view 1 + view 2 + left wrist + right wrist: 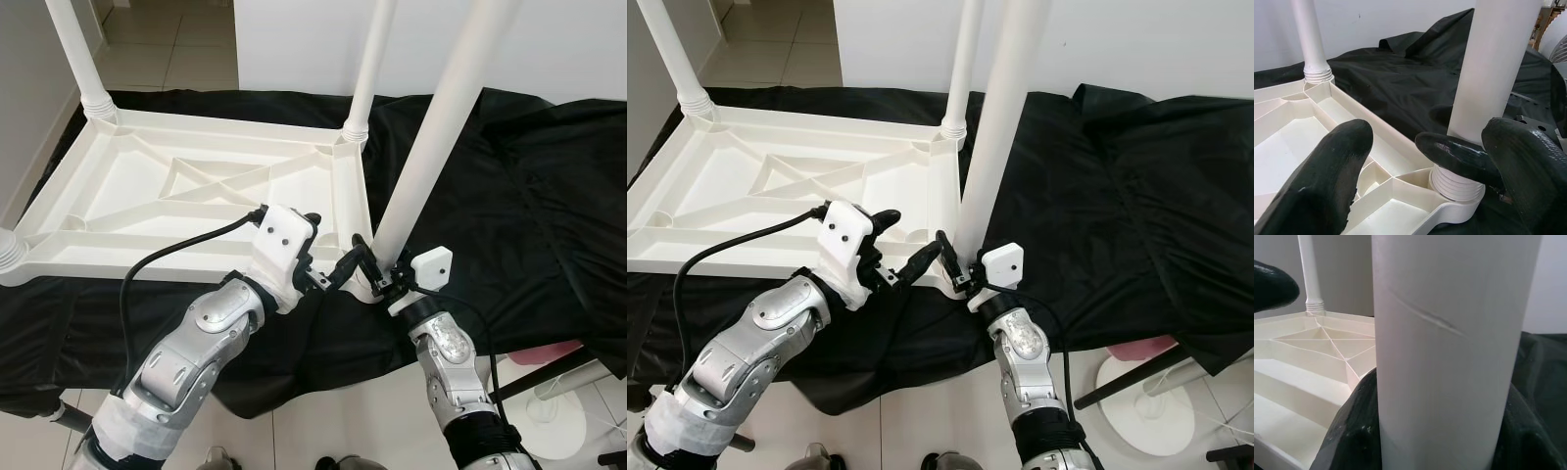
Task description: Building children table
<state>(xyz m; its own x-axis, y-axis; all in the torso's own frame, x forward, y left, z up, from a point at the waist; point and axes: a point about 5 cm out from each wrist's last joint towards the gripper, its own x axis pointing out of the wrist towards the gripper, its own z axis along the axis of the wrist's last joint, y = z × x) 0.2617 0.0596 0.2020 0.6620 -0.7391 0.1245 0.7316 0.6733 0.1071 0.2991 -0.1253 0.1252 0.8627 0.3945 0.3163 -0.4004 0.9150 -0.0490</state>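
3 legs stand in the upturned tabletop (196, 186). Right pincer (390, 282) pinches the near leg (431, 157); left pincer (338, 269) spread beside its socket (1457, 183). Keep leg vertical while twisting.

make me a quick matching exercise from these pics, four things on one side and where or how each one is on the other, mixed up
Things:
1. tabletop
2. near leg
3. black cloth
4. left gripper

Places or states:
A. spread under the white parts
B. lying upside down, ribs showing
C. fingers open beside the near leg's threaded base
D. standing in the corner socket, held by the right gripper

Pairs: 1-B, 2-D, 3-A, 4-C
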